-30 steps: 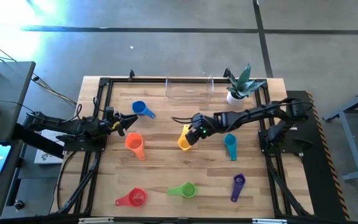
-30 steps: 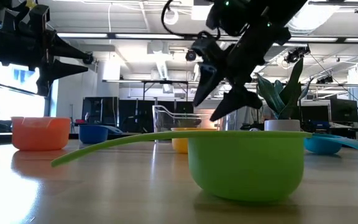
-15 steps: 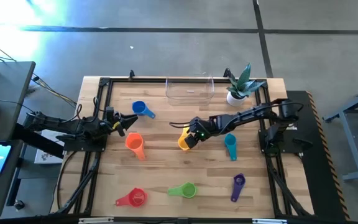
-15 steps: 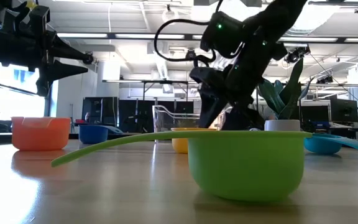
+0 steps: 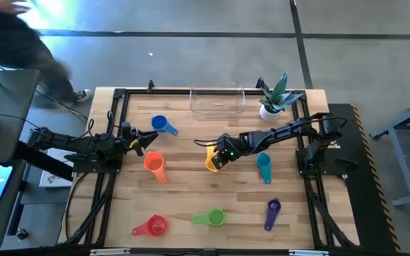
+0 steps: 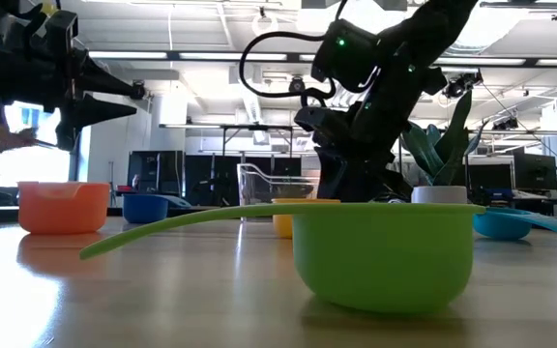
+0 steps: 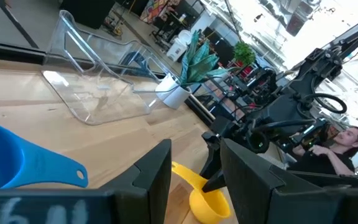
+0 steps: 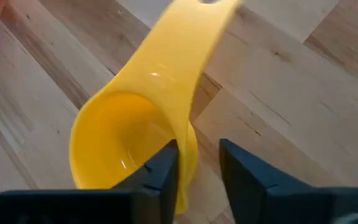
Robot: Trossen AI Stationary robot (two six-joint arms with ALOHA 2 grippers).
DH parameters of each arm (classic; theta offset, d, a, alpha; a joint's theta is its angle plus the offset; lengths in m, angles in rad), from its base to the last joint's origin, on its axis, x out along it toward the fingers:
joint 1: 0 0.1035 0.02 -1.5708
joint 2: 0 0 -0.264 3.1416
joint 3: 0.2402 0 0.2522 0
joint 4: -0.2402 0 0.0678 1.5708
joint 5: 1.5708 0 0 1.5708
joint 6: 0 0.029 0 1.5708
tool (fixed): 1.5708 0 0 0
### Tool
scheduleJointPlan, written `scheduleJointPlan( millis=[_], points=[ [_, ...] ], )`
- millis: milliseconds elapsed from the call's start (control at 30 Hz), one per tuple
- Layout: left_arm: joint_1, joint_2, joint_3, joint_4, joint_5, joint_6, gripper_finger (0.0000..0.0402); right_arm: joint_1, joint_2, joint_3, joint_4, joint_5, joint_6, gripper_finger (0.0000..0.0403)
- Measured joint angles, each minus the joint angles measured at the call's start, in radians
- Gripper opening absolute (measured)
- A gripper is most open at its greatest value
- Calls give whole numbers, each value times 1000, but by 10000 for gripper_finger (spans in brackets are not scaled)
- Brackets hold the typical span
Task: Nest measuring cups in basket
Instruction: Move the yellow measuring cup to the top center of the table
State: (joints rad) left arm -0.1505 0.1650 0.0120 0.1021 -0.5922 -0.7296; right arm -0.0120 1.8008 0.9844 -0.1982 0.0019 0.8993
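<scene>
The right gripper (image 5: 218,159) was down at the yellow cup (image 5: 212,163) near the middle of the table (image 5: 191,195), and its two fingers (image 8: 166,171) stood narrow, one inside the bowl and one outside, so that the cup's thin wall lay between them. Whether the wall was already pinched firmly I cannot tell, because a small gap seemed to remain on one side. The cup rested on the wood with its handle pointing away from the gripper, which I think is why the arm took it by the rim and not by the handle. The clear basket (image 5: 218,103) stood empty at the far edge, beside the white plant pot (image 5: 269,109), well apart from the yellow cup. The other cups lay scattered: blue (image 5: 161,125), orange (image 5: 153,164), teal (image 5: 264,165), red (image 5: 153,226), green (image 5: 211,217) and purple (image 5: 272,210) (none of them was in the basket yet). The left gripper (image 5: 146,136) waited at the left side of the table, near the blue cup, with its fingers partly open and holding nothing. A person (image 5: 16,46) passed beyond the table's far left corner.
</scene>
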Motion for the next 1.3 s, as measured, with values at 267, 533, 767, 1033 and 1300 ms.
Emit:
scheduleJointPlan(
  millis=[267, 533, 767, 1033, 1300],
  points=[
    [0, 0, 0, 0, 0, 0, 131, -1, 0, 0, 0, -6, -62, 9],
    [0, 0, 0, -1, 0, 0, 131, -32, -1, 47, -99, -48, -225, 6],
    [0, 0, 0, -1, 0, 0, 131, -89, -1, 117, -298, -56, -487, 5],
    [0, 0, 0, -1, 0, -1, 131, -151, -1, 131, -348, -38, -612, 3],
    [0, 0, 0, -8, 1, 0, 131, -207, -1, 131, -368, -25, -736, 3]
  ],
)
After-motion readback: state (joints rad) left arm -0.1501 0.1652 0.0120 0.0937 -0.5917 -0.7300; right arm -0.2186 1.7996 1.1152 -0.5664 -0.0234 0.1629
